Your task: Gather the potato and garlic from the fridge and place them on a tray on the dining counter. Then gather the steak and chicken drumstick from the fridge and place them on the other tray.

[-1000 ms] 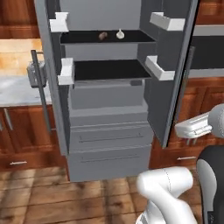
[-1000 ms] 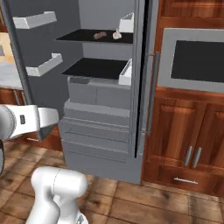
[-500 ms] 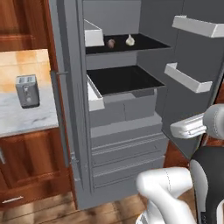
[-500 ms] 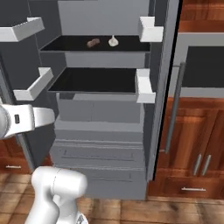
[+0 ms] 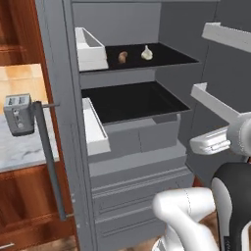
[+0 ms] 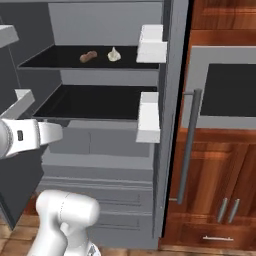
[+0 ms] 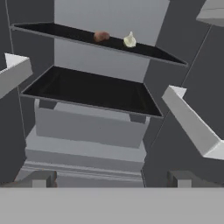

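Pincer [image 7: 111, 178] spread wide, nothing between the tips, both dark tips at the bottom of the hand view and aimed into the open fridge [image 5: 137, 147]. Wide spread makes sense: it's staged for a grab, not carrying. It sits high, roughly at the level of the shelves, but well short of the targets. The lower black shelf [image 7: 92, 89] looks bare. Higher up, the upper black shelf [image 7: 144, 50] carries the garlic [image 7: 129, 40] and, just beside it, the potato [image 7: 101, 36]; they're near each other but apart, both toward the back of the shelf. Same pair in the base views: garlic [image 5: 146, 52] right of potato [image 5: 122, 57] from the left camera, garlic [image 6: 114, 54] right of potato [image 6: 89, 56] from the right one. Both doors swung out, white door bins [image 5: 95, 125] to either side, so the reach path to the shelf is clear down the middle. Steak and drumstick aren't visible anywhere in these shelves. My read: still the approach for the first pick; arm needs to extend to the shelf. Risk: items sit deep, and the shelf edge could clip the wrist on the way in. Outside the fridge, a toaster [image 5: 18, 113] sits on the wall counter [image 5: 19, 152] at left, and a dark oven [image 6: 232, 90] is set in wood cabinets at right.
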